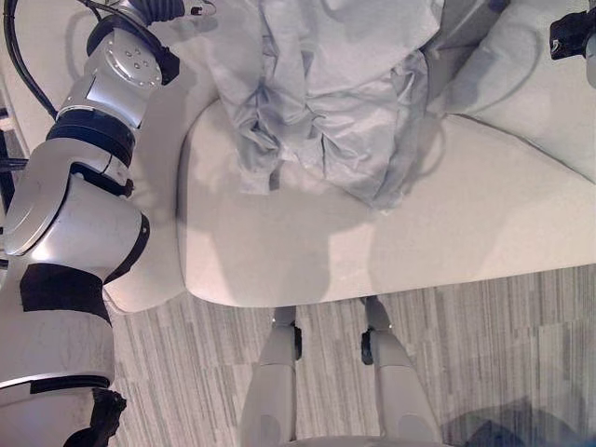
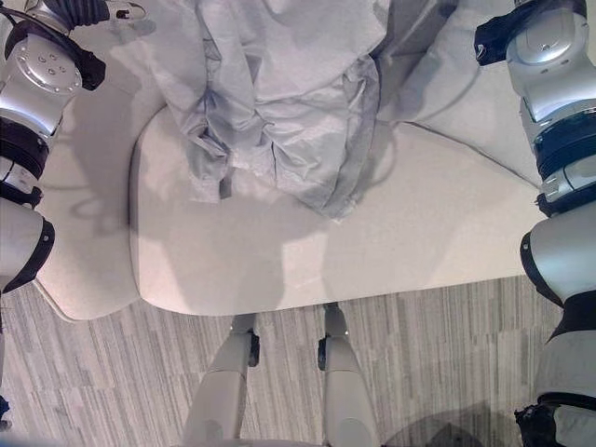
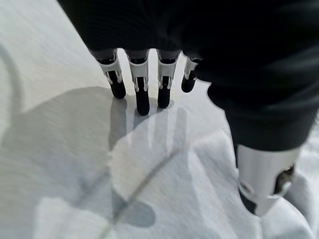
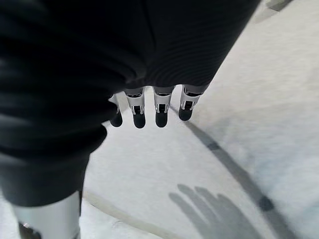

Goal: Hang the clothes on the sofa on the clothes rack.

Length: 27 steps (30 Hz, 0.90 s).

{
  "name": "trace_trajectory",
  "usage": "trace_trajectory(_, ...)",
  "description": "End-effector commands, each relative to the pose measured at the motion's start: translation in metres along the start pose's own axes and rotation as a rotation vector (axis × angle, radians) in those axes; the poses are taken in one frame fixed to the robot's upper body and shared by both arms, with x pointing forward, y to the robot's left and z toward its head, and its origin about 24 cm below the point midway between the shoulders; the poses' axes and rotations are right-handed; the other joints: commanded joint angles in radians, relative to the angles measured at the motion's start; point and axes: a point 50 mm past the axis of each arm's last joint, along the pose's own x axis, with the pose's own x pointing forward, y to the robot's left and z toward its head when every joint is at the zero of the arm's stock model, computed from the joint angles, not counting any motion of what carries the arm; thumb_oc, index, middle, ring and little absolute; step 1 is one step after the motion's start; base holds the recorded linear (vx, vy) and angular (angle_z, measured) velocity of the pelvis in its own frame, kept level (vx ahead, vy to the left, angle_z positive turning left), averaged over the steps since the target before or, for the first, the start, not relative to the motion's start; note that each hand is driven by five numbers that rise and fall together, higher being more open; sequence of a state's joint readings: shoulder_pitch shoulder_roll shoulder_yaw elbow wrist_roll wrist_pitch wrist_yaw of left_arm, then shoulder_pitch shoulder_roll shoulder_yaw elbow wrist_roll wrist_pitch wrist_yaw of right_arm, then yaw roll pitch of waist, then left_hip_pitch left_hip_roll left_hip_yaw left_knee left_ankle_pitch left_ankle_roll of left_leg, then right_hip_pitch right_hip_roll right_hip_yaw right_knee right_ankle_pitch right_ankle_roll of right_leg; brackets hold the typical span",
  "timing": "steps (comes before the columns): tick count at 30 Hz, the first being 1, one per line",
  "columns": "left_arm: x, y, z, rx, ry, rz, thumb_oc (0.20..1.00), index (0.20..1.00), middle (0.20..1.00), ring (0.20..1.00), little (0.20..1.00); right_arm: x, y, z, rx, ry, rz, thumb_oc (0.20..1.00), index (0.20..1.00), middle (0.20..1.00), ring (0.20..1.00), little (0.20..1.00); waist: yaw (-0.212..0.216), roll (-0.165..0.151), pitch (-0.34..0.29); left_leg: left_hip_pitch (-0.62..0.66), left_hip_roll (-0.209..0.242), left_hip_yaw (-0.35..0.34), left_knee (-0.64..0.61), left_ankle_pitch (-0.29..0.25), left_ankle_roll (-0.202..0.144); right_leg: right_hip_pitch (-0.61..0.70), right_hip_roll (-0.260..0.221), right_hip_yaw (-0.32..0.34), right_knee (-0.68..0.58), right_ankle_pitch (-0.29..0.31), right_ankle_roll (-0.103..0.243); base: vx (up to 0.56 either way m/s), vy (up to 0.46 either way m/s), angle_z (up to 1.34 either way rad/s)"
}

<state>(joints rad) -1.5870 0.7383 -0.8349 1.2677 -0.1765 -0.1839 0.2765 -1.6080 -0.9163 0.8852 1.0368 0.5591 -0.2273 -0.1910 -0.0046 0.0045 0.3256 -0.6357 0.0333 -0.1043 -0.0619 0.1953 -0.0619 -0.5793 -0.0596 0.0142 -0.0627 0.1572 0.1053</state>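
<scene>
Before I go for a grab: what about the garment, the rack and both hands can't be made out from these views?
- Grey garment: its top runs past the eye views' upper edge, so collar or hanger is unknown.
- Sofa: its back is out of frame.
- Clothes rack: its place cannot be told.
- Left hand, right hand: straight fingers above cloth; the dark cover hides both palms.

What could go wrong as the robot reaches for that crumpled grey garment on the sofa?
The grey garment lies bunched in deep folds on the sofa, so a grab might catch only one loose layer and let the rest drag or slip. Both the left hand and the right hand hover open above pale fabric, holding nothing; closing too early could pinch the sofa's cover instead.
</scene>
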Motion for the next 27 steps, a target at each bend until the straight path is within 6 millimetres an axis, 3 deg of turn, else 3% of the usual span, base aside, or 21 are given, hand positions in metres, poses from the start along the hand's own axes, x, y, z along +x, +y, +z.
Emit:
trace_trajectory(1, 0.006, 0.02, 0.006, 0.012, -0.007, 0.089, 1.0, 1.0, 1.0, 1.0, 1.0, 0.01, -0.021, 0.032, 0.099, -0.115, -0.116, 1.0, 1.0, 1.0, 1.0, 1.0, 0.013, -0.04, -0.015, 0.05, -0.066, -0.003, -0.025, -0.033, -0.042, 0.013, -0.017, 0.052, -0.025, 0.022, 0.105, 0.0, 0.0, 0.0)
trace_trajectory(8, 0.009, 0.013, 0.021, 0.019, -0.035, 0.056, 1.0, 1.0, 1.0, 1.0, 1.0, 0.012, -0.001, 0.007, -0.036, 0.064, -0.03, 1.0, 1.0, 1.0, 1.0, 1.0, 0.025, -0.046, 0.0, 0.044, -0.062, -0.008, -0.025, -0.024, -0.047, 0.012, -0.013, 0.049, -0.025, 0.028, 0.102, -0.02, -0.014, 0.03)
trace_trajectory(12, 0.013, 0.006, 0.045, 0.029, -0.094, 0.035, 1.0, 1.0, 1.0, 1.0, 1.0, 0.013, 0.005, 0.001, -0.086, 0.123, -0.026, 1.0, 1.0, 1.0, 1.0, 1.0, 0.037, -0.037, 0.018, 0.013, -0.065, -0.014, -0.025, -0.013, -0.05, -0.02, -0.013, 0.044, -0.025, 0.037, 0.102, -0.03, -0.015, 0.06)
trace_trajectory(18, 0.016, 0.008, 0.065, 0.033, -0.143, 0.041, 1.0, 1.0, 1.0, 1.0, 1.0, 0.012, 0.007, -0.003, -0.101, 0.16, -0.026, 1.0, 1.0, 1.0, 1.0, 1.0, 0.042, -0.03, 0.032, -0.033, -0.069, -0.019, -0.025, -0.001, -0.051, -0.06, -0.013, 0.036, -0.025, 0.042, 0.105, -0.01, -0.003, 0.02)
trace_trajectory(27, 0.017, 0.015, 0.06, 0.047, -0.13, 0.062, 1.0, 1.0, 1.0, 1.0, 1.0, 0.007, 0.018, -0.014, -0.074, 0.185, -0.004, 1.0, 1.0, 1.0, 1.0, 1.0, 0.041, -0.034, 0.034, -0.036, -0.067, -0.02, -0.025, -0.009, -0.033, -0.058, -0.011, 0.059, -0.025, 0.031, 0.106, 0.01, 0.029, 0.02)
